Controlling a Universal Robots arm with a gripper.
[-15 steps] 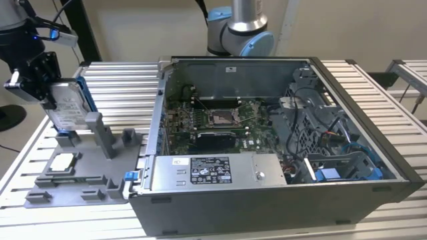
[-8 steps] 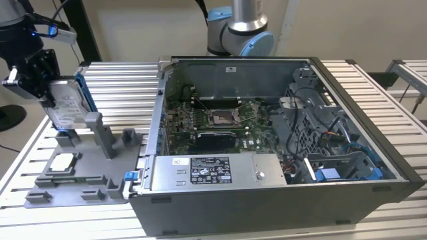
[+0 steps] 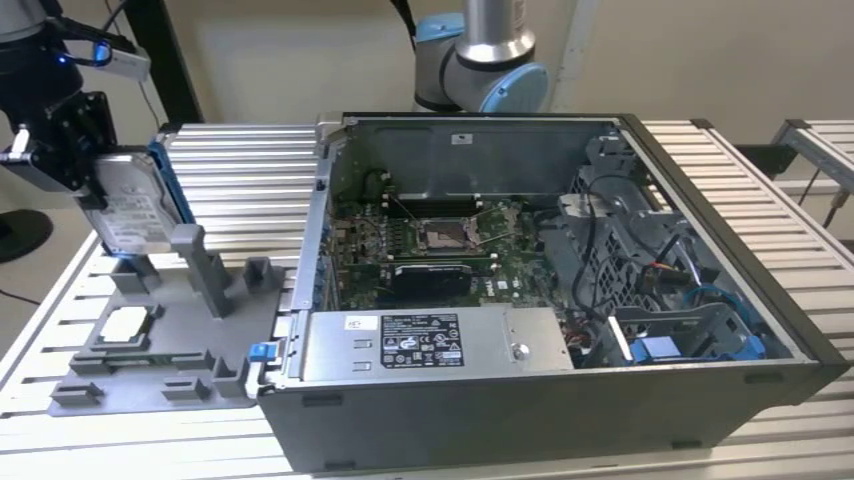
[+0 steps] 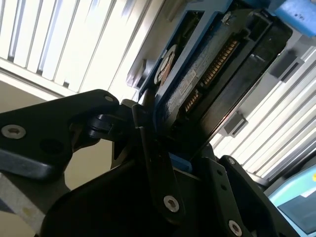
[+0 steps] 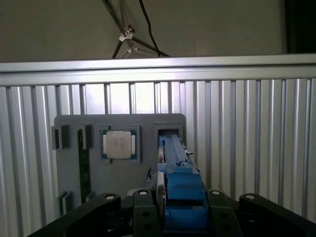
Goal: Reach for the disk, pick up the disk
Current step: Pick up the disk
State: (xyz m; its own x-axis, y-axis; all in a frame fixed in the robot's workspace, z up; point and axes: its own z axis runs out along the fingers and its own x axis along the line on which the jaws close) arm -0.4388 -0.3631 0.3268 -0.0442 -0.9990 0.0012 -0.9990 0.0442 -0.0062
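The disk is a silver-grey drive with a white label and a blue bracket. It stands on edge at the exterior view's left. My gripper is shut on its upper end. The disk's lower end sits at the rear slot of the grey fixture; I cannot tell whether it is clear of the slot. In the first wrist view the disk is edge-on between the black fingers of the gripper. In the second wrist view the disk shows its circuit side, with the gripper clamped on it.
The fixture holds a small square chip and has tall posts beside the disk. An open computer case stands to the exterior view's right on the slatted metal table. The arm's base is behind the case.
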